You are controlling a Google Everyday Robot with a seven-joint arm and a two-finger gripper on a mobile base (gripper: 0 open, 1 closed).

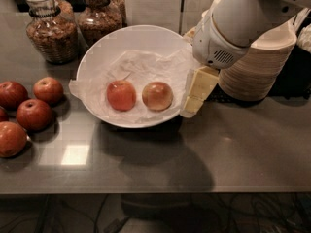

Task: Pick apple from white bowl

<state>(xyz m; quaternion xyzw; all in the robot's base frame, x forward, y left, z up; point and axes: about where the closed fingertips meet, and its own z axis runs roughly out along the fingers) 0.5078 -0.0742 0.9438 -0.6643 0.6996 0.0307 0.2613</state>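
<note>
My fingers [190, 107] hang tip-down at the rim of the white bowl [97, 57], no fruit in them. Whether they stand apart or together I cannot tell from this side. Just beside them, on crumpled paper, lies the apple [157, 95], pale gold with a reddish blush, untouched. Beyond it, farther from the fingers, sits an orange-red apple [121, 94], close to the first but apart. I judge the fruit firm, smooth and fairly light, apt to roll on the loose paper and to bruise under a hard squeeze. The hold belongs across its widest girth, from above, clear of its neighbour. Behind the fingers rise stacked beige bowls [257, 62]; well off across the counter [233, 149] lie darker red apples [34, 114].
</note>
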